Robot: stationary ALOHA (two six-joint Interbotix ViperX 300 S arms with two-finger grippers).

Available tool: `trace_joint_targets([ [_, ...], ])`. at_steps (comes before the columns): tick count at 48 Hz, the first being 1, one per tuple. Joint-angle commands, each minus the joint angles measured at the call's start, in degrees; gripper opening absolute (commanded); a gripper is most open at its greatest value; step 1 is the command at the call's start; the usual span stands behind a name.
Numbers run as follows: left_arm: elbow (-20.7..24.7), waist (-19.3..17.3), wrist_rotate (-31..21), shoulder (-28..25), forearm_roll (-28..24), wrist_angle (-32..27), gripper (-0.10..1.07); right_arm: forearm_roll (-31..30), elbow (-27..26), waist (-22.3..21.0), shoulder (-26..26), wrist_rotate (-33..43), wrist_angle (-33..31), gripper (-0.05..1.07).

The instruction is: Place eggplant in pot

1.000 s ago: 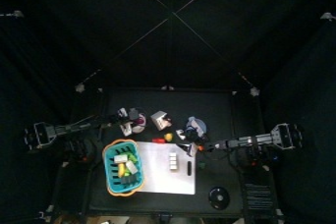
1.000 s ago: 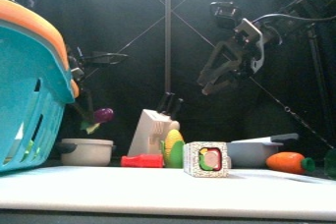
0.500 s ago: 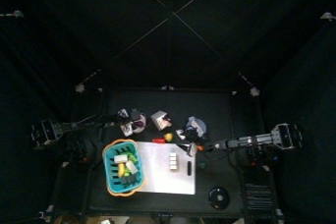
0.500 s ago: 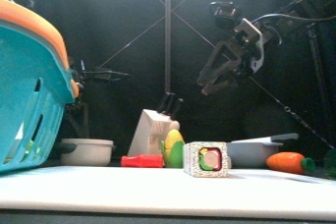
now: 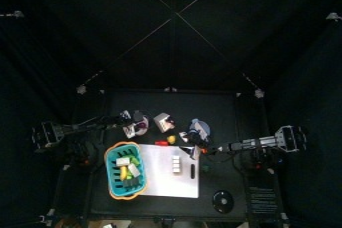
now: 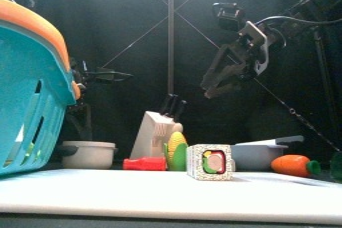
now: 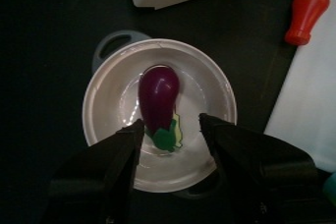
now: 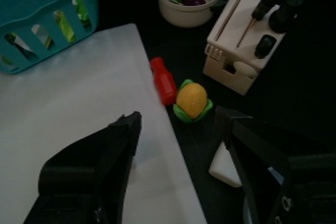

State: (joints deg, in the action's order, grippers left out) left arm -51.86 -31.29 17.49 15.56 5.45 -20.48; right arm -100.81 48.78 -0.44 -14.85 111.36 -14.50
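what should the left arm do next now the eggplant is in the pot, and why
Probably lift the left gripper straight up and away. The eggplant already lies inside the white pot, and the jaws stand open on either side of its stem end without holding it, so nothing seems left to do there.

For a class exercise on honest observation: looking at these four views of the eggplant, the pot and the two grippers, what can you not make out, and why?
- Top view: the eggplant in the pot is too small to tell apart.
- Front view: the eggplant is hidden behind the pot's wall; the teal basket cuts off the pot's left side.
- Left wrist view: the pot's rim is partly covered by the open left gripper.
- Right wrist view: the open right gripper hides the board beneath it.
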Motion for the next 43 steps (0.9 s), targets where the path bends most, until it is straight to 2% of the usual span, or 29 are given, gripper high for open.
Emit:
trace_joint_targets([
  [1,1.5,-0.1,-0.1,2.5,0.7,0.1,0.86,-0.1,-1.2,0.0,-0.6,-0.1,-0.2,0.94],
  [16,0.7,0.3,0.0,11.5,11.9,0.4,0.86,-0.1,-2.5,-0.1,-0.6,0.0,-0.3,0.94],
  [28,-2.5,1.9,0.2,17.0,11.0,4.8,0.86,0.2,-3.5,-0.1,-0.3,0.0,-0.3,0.94],
  [43,-5.0,3.6,0.3,21.0,11.0,5.5,0.86,1.3,-5.0,-0.2,0.4,0.4,-0.4,0.94],
])
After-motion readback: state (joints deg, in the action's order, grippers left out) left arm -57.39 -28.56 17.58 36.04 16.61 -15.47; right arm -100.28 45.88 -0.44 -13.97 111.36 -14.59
